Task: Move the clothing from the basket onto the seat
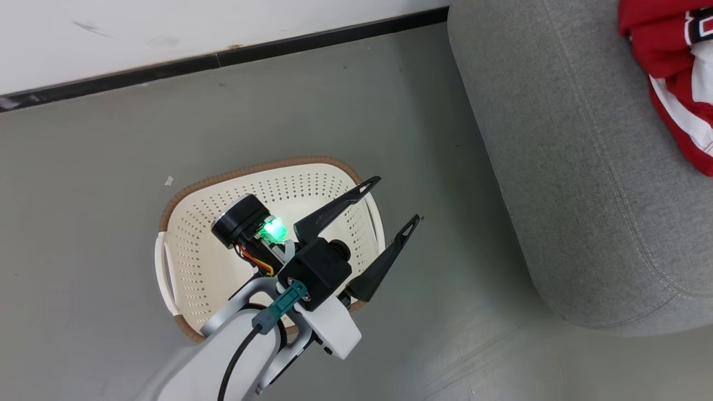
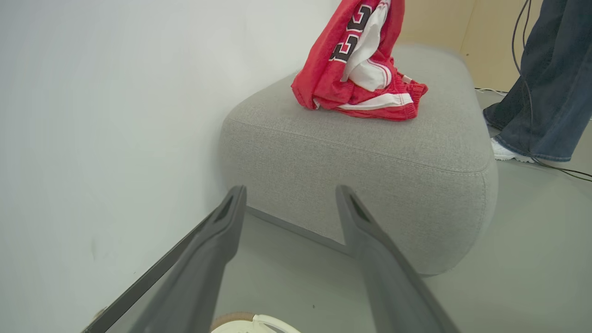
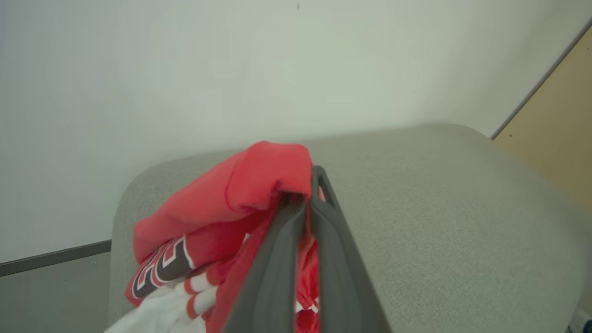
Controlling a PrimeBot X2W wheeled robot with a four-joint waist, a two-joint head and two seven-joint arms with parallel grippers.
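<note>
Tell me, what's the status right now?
Left pincer open above basket. Right pincer shut on clothing, over seat. Person standing beyond seat.

Left end effector [image 1: 395, 199] gapes, right end effector [image 3: 311, 190] pinched.

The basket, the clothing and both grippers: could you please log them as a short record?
clothing: red bundle, lower end resting on the seat
right gripper: shut on the clothing
basket: on the floor, no clothing visible inside; left arm hides part
left gripper: open, empty, above the basket's rim
person: legs in jeans beside the seat
</note>
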